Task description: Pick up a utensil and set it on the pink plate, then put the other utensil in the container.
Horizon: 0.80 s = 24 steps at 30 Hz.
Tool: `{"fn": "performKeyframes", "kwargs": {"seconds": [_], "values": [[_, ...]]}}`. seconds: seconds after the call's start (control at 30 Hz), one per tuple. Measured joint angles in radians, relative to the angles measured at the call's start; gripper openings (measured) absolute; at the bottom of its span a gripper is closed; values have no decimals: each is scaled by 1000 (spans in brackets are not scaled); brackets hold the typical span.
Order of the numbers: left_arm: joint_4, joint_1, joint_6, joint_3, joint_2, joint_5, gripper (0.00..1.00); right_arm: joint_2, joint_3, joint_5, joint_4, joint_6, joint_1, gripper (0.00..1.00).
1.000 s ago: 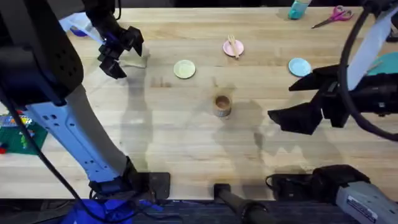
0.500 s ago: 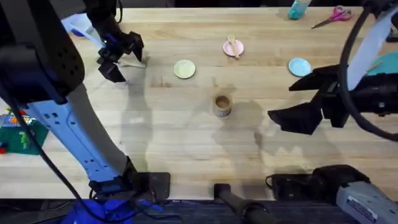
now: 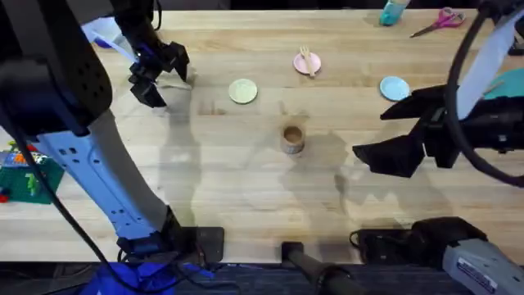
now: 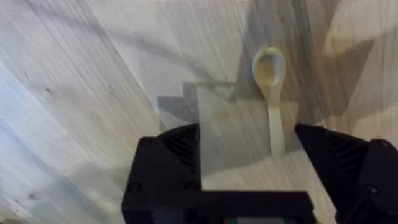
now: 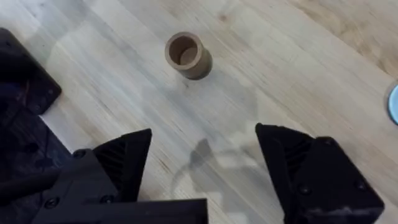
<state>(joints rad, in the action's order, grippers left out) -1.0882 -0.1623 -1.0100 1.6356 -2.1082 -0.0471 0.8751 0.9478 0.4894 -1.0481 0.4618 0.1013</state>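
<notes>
Hovering over the spoon (image 4: pixel 270 93) at the far left of the table (image 3: pixel 246 180), the left gripper (image 3: pixel 160 72) has its fingers spread wide apart.

The spoon lies flat on the wood, its handle end between the two black fingers (image 4: pixel 171 155) and its bowl pointing away from them; no contact shows. The fork (image 3: pixel 307 59) rests on the pink plate (image 3: pixel 308 63). The brown cup (image 3: pixel 293 138) stands upright mid-table, empty as seen from the right wrist. The right gripper (image 3: pixel 385 135) hangs open, well apart from the cup.
</notes>
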Motion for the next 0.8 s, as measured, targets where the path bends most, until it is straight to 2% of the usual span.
{"fn": "performKeyframes", "kwargs": {"seconds": [0.13,0.33,0.53,0.8], "values": [[1,0,0,0,0,2,817,0,0,0,0,0,0,996],[2,0,1,0,0,1,583,0,0,0,0,0,0,996],[-1,0,1,0,0,-1,425,0,0,0,0,0,0,996],[-2,-10,1,0,0,-2,425,0,0,0,0,0,0,996]]}}
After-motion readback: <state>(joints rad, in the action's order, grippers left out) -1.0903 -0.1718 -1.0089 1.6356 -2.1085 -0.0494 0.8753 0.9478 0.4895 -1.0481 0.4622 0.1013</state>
